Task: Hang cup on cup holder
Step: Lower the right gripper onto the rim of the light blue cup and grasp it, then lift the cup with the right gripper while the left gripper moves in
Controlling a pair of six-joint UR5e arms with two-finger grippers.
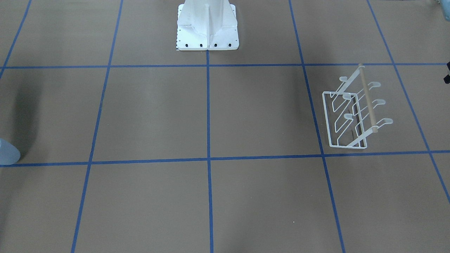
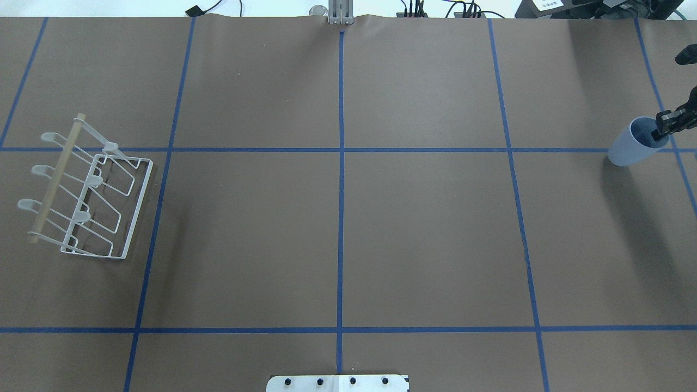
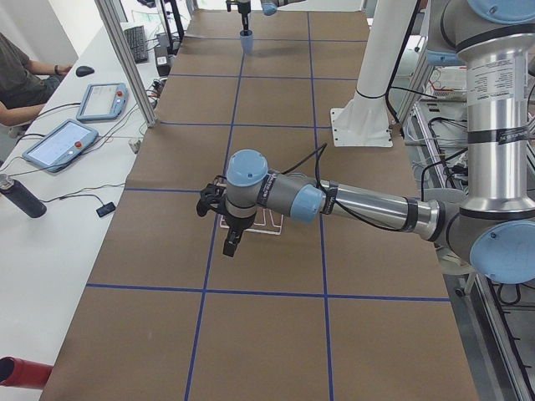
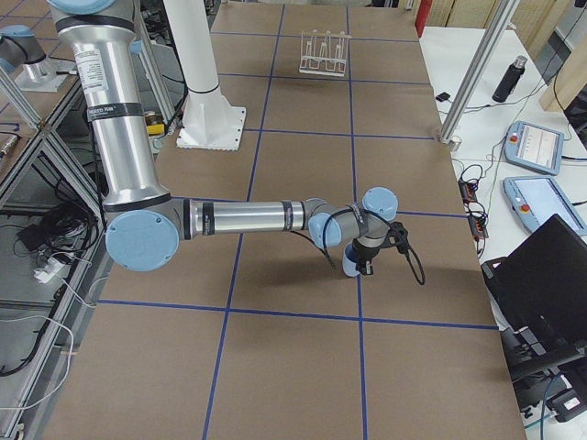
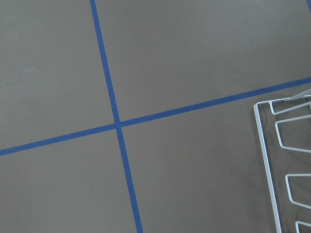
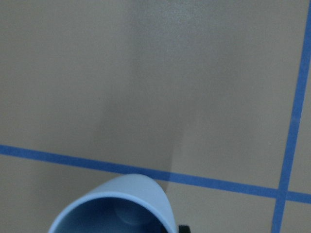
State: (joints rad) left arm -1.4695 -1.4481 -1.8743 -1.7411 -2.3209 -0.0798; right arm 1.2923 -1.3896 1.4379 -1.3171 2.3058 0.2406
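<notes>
The pale blue cup (image 2: 626, 149) stands upright at the table's far right; it also shows at the front view's left edge (image 1: 7, 151) and in the right wrist view (image 6: 121, 199). My right gripper (image 2: 664, 129) is at its rim. One finger is inside the mouth and one black fingertip (image 6: 182, 228) is tight against the outside wall, shut on the rim. The white wire cup holder (image 2: 139, 209) with its wooden rod stands at the far left (image 1: 326, 119). My left gripper (image 3: 219, 227) hangs above the holder; it is open.
The white robot pedestal (image 1: 207, 38) is bolted at the table's middle near edge. Blue tape lines (image 2: 341, 218) divide the brown table. Operators' tablets (image 3: 63, 142) and a black bottle (image 3: 21, 196) lie on the side bench.
</notes>
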